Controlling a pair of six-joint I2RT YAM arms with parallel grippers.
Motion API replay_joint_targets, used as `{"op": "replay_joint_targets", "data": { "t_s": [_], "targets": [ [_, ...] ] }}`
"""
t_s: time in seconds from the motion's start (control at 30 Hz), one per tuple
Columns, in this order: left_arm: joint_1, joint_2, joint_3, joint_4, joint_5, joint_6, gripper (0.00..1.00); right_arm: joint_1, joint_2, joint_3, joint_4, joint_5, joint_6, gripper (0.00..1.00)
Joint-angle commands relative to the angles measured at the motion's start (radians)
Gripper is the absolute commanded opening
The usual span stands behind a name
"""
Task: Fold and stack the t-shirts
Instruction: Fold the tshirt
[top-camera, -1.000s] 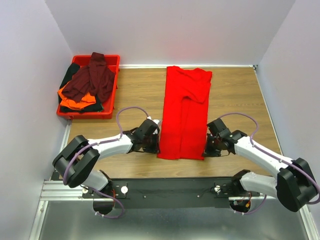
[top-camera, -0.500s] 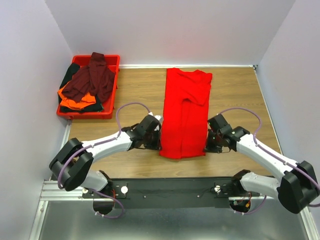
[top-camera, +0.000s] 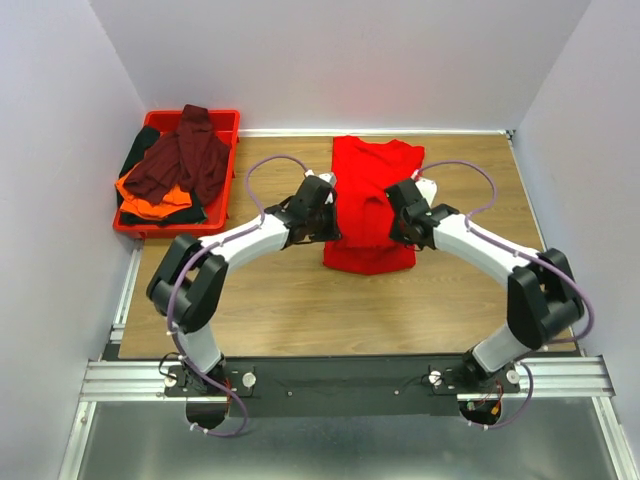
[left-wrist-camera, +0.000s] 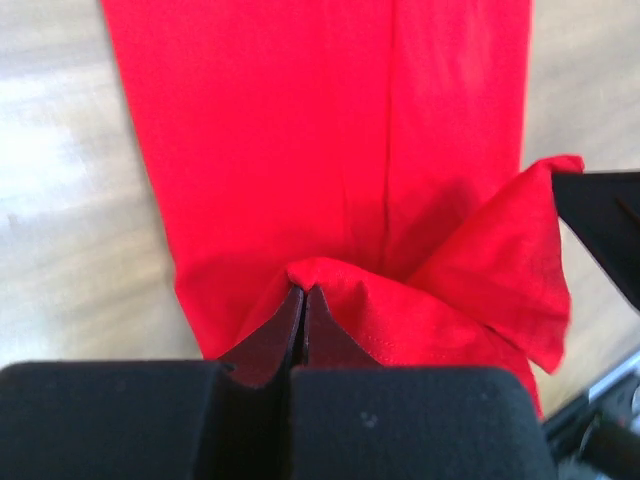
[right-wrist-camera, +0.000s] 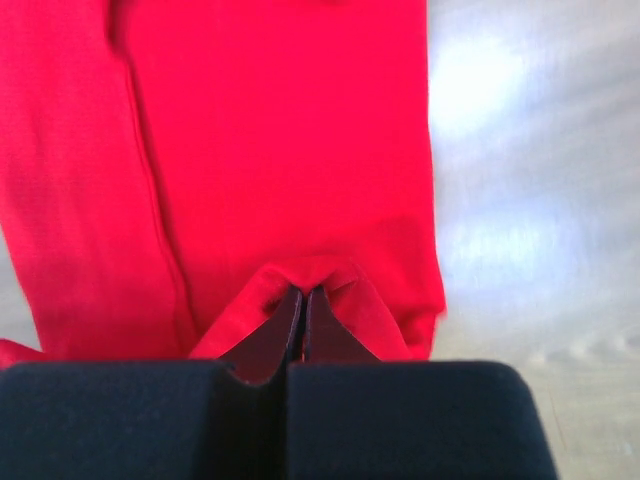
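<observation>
"Where was the red shirt (top-camera: 372, 190)?"

"Lying mid-table (top-camera: 280, 300) toward the far edge, its near end folded up over itself."

"And the grippers?"

"The left gripper (left-wrist-camera: 305, 300) and right gripper (right-wrist-camera: 303, 300) were each clamped on a pinch of it."

"The rest?"

"The maroon shirt (top-camera: 185, 160), orange shirt (top-camera: 150, 205) and black shirt (top-camera: 137, 155) were heaped in the tray (top-camera: 170, 229) at the far left corner."

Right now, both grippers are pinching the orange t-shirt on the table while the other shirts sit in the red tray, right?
Not quite. The left gripper and right gripper pinch the bright red t-shirt, not the orange t-shirt, which lies in the red tray. The top view shows it.
</observation>
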Motion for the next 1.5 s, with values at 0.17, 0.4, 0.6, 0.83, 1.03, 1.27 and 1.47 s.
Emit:
{"op": "replay_joint_targets", "data": {
  "t_s": [0.17,0.4,0.6,0.83,1.03,1.27,1.47],
  "targets": [
    [0.067,0.166,0.176,0.024,-0.070,-0.048,0.00,-0.090,0.174,0.143,0.111,0.114,-0.042,0.00],
    [0.126,0.261,0.292,-0.001,-0.073,-0.021,0.00,-0.170,0.238,0.201,0.133,0.062,-0.067,0.00],
    [0.156,0.344,0.398,-0.034,-0.065,0.004,0.00,-0.205,0.300,0.276,0.134,0.016,-0.080,0.00],
    [0.167,0.428,0.510,-0.059,-0.021,0.047,0.08,-0.234,0.366,0.333,0.134,-0.033,-0.087,0.09],
    [0.185,0.417,0.547,-0.037,-0.016,0.084,0.44,-0.291,0.363,0.347,0.134,-0.079,-0.100,0.53],
    [0.215,0.306,0.451,-0.034,-0.047,0.062,0.41,-0.285,0.249,0.264,0.150,-0.159,-0.105,0.55],
    [0.179,0.232,0.308,-0.028,-0.073,0.050,0.07,-0.234,0.174,0.137,0.174,-0.156,-0.111,0.33]
  ]
}}
